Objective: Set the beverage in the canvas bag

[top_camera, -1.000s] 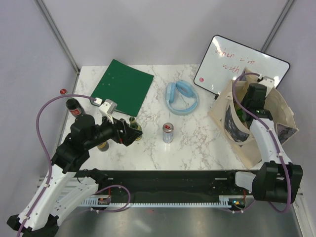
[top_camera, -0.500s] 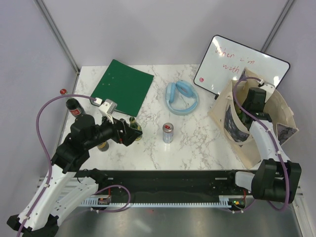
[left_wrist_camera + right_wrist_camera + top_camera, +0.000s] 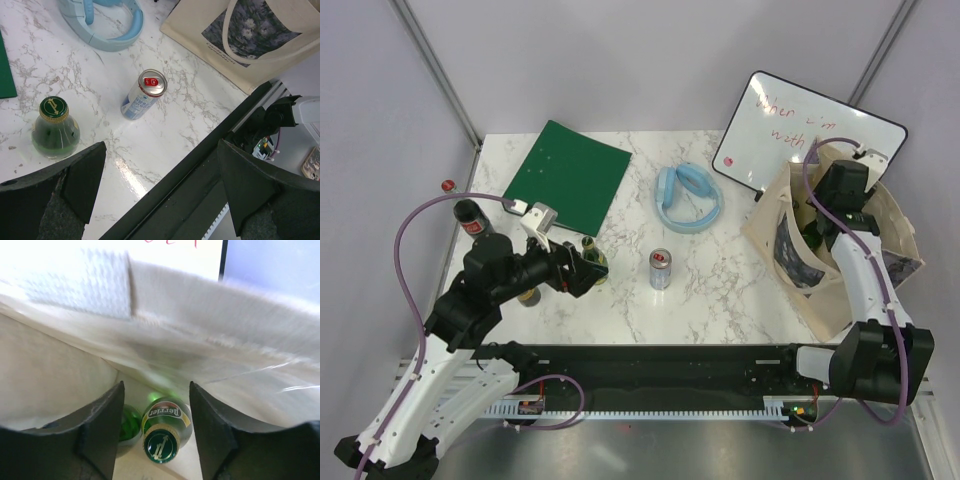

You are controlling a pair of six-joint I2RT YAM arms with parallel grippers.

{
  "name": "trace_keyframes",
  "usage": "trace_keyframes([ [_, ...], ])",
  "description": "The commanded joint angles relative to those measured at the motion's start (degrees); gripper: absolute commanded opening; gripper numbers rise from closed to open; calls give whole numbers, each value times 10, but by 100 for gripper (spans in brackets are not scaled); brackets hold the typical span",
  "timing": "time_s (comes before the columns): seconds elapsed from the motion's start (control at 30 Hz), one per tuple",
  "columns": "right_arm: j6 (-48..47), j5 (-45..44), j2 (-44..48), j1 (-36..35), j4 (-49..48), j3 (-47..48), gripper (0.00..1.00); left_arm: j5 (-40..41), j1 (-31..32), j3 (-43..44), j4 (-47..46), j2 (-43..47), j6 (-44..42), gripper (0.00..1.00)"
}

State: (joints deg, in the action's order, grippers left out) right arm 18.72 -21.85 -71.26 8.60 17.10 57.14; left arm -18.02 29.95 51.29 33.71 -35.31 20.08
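Green bottle (image 3: 165,426) inside the bag (image 3: 235,335): label reads "Perrier"; whiteboard (image 3: 805,125): red handwriting, roughly "when I'm" above "with"; small print under the bag's picture patch: too fine to read.

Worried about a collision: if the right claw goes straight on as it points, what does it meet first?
Probably the green Perrier bottle inside the canvas bag, straight ahead of the right claw; depth is unclear.
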Motion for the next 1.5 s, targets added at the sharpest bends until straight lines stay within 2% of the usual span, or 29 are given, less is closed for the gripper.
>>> trace_keyframes([
  [0.0, 10, -7, 5, 4, 68, 61, 63, 16, -2, 11, -8, 2, 7, 99],
  [0.2, 23, 16, 14, 4, 170, 142, 71, 49, -2, 12, -3, -11, 29, 99],
  [0.37, 30, 8, 27, 4, 243, 199, 72, 138, -2, 31, 32, -29, 58, 99],
  [0.63, 4, 88, 52, 2, 331, 338, 72, 234, -2, 78, 78, -28, 59, 100],
  [0.7, -1, 126, 62, 2, 331, 360, 72, 228, -2, 88, 88, -31, 37, 100],
  [0.77, 0, 243, 86, -1, 302, 360, 71, 199, -2, 92, 91, -28, 18, 100],
  [0.83, 18, 304, 103, -10, 255, 345, 71, 162, -2, 96, 91, -22, 3, 100],
  [0.97, 40, 301, 107, -51, 228, 325, 70, 124, -2, 112, 90, -4, 1, 100],
  [1.07, 54, 276, 97, -128, 194, 302, 70, 107, -2, 121, 91, 12, 2, 100],
  [1.1, 57, 263, 94, -184, 172, 297, 70, 102, -2, 123, 90, 16, 3, 100],
  [1.2, 52, 240, 67, -291, 123, 278, 71, 76, -2, 119, 73, 37, -8, 100],
  [1.27, 28, 222, 31, -369, 96, 265, 72, 76, -2, 117, 71, 58, -14, 100],
  [1.37, 5, 201, -28, -449, 20, 248, 72, 82, -2, 119, 65, 79, -17, 100],
  [1.47, -40, 170, -103, -529, -4, 260, 72, 83, -2, 125, 64, 89, -12, 100],
])
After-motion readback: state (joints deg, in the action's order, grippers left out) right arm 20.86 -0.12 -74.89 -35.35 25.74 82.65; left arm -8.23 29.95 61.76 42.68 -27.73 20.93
